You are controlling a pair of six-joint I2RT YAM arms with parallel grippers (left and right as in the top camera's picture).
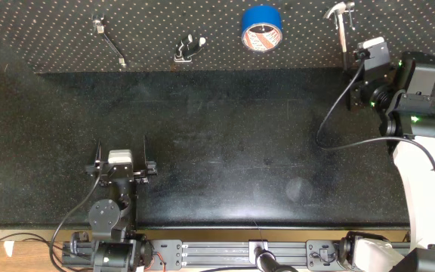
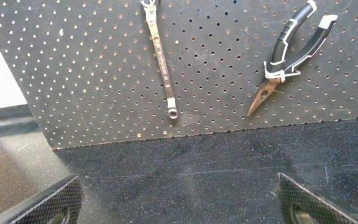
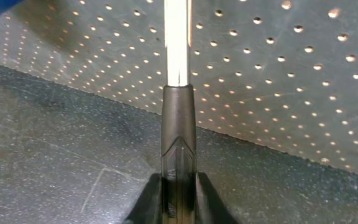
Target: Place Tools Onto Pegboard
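Up at one o'clock on the pegboard (image 1: 202,19), the hammer (image 1: 342,26) lies against the perforated face with its head toward twelve and its handle running down toward six. The right gripper (image 3: 178,202) is clenched on the black grip end, one finger on each side. The step in hand looks like seating the hammer on its peg. To do it well, keep the handle flat to the board and in line with the holes, let the head take the weight, and only then ease the fingers apart; whether the head is already caught on a peg I cannot tell. The board's lower edge meets the worktop (image 1: 240,136) just beneath the grip, so a retreat should draw back toward six, not drop down. The blue tape (image 1: 261,29) hangs near at nine o'clock of the hammer, while the pliers (image 1: 189,48) and wrench (image 1: 110,41) sit well apart toward nine. The left gripper (image 1: 121,151) rests released at seven o'clock, leaving the wide dark middle free for withdrawal.
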